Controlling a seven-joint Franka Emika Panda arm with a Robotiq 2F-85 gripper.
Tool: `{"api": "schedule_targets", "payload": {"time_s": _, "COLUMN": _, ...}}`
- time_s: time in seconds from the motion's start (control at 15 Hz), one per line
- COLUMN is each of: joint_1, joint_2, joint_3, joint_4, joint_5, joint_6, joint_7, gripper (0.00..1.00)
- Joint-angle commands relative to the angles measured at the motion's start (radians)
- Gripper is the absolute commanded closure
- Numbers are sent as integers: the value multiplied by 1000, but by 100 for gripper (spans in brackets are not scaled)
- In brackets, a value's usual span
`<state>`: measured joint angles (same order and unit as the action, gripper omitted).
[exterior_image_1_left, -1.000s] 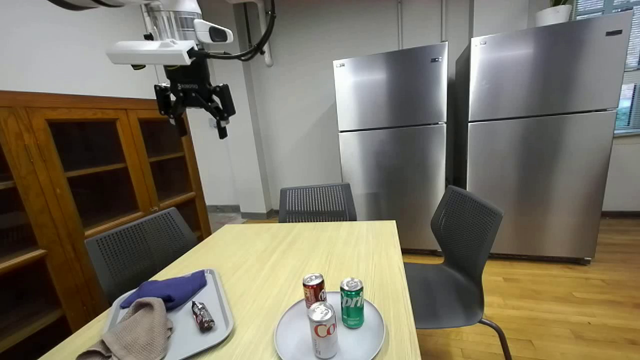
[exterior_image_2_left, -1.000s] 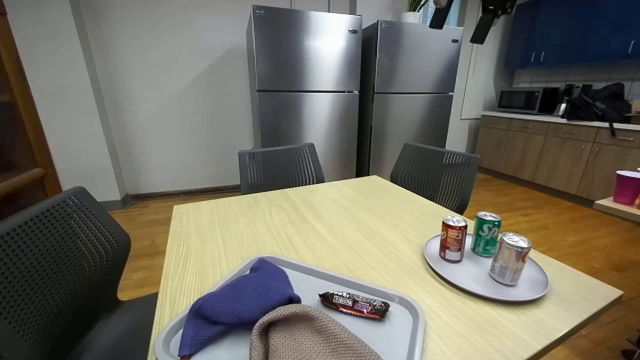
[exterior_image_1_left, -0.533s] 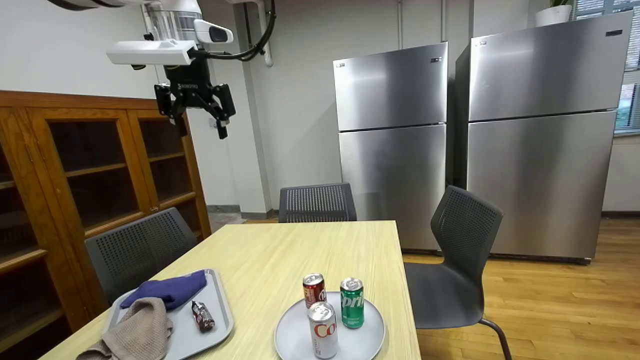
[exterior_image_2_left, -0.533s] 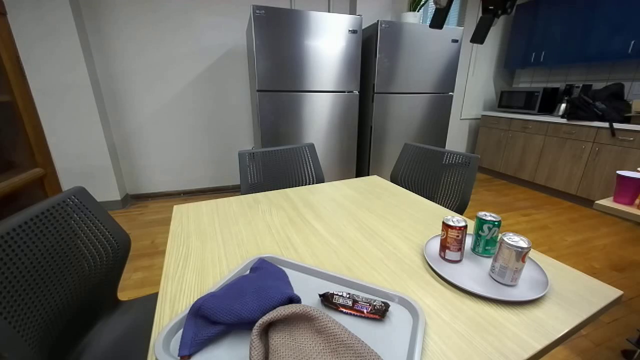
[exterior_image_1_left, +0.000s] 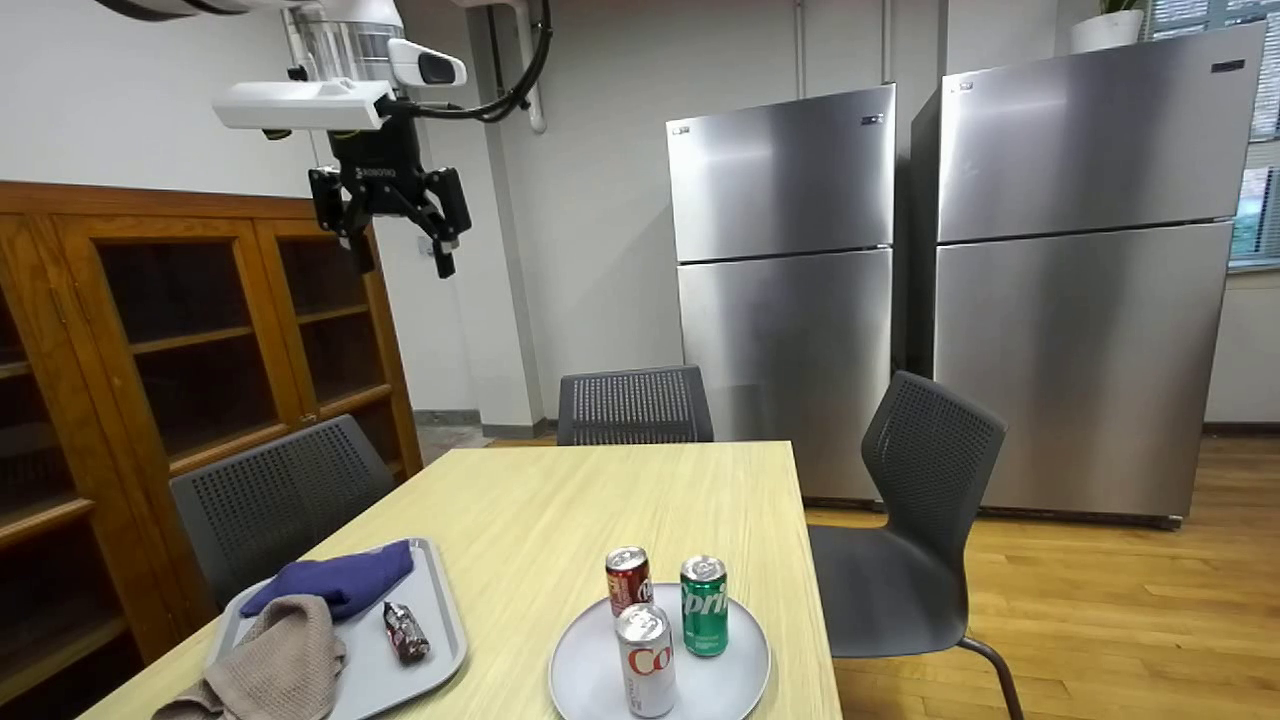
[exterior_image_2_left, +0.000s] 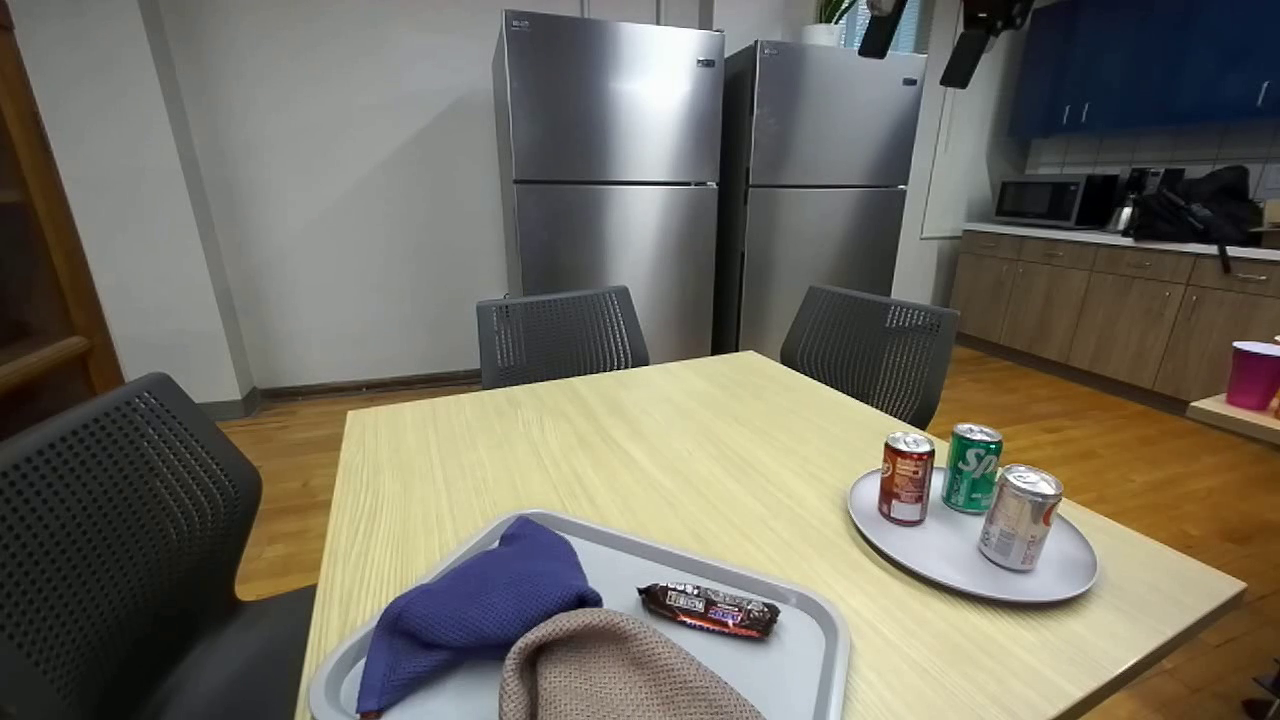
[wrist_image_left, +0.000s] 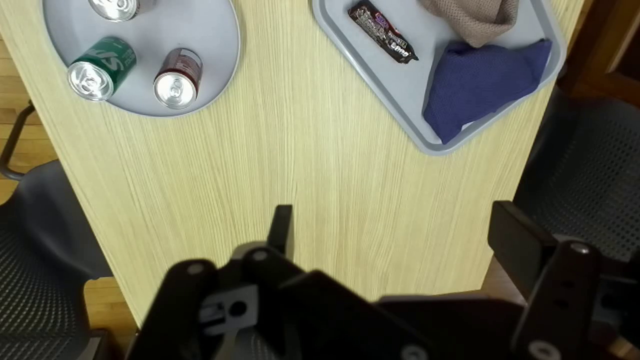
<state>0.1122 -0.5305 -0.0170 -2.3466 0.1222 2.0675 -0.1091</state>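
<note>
My gripper (exterior_image_1_left: 403, 262) is open and empty, high above the wooden table (exterior_image_1_left: 640, 490). Its spread fingers show in the wrist view (wrist_image_left: 392, 220), with only tabletop between them. In an exterior view only the fingertips (exterior_image_2_left: 918, 55) show at the top edge. A round grey plate (exterior_image_2_left: 950, 560) holds a red-brown can (exterior_image_2_left: 906, 480), a green Sprite can (exterior_image_2_left: 972, 470) and a silver can (exterior_image_2_left: 1020, 520), all upright. A grey tray (wrist_image_left: 405, 95) holds a folded blue cloth (wrist_image_left: 482, 82), a brown cloth (wrist_image_left: 475, 20) and a dark wrapped bar (wrist_image_left: 382, 32). The gripper touches none of them.
Dark chairs stand round the table, at the left (exterior_image_1_left: 285, 490), the far end (exterior_image_1_left: 635, 405) and the right (exterior_image_1_left: 925, 480). A wooden cabinet (exterior_image_1_left: 180, 330) and two steel fridges (exterior_image_1_left: 785, 300) stand behind. A pink cup (exterior_image_2_left: 1253, 375) stands on another surface at the right edge.
</note>
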Motion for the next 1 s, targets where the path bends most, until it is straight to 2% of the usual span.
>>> {"api": "schedule_targets", "payload": {"time_s": 0.0, "joint_1": -10, "joint_2": 6, "joint_3": 11, "joint_4": 0, "joint_5": 5, "joint_6": 1, "joint_7": 0, "gripper": 0}}
{"api": "schedule_targets", "payload": {"time_s": 0.47, "joint_1": 17, "joint_2": 60, "joint_3": 34, "joint_4": -31, "joint_5": 23, "joint_6": 86, "joint_7": -11, "gripper": 0}}
{"api": "schedule_targets", "payload": {"time_s": 0.93, "joint_1": 81, "joint_2": 173, "joint_3": 66, "joint_4": -40, "joint_5": 61, "joint_6": 203, "joint_7": -27, "gripper": 0}}
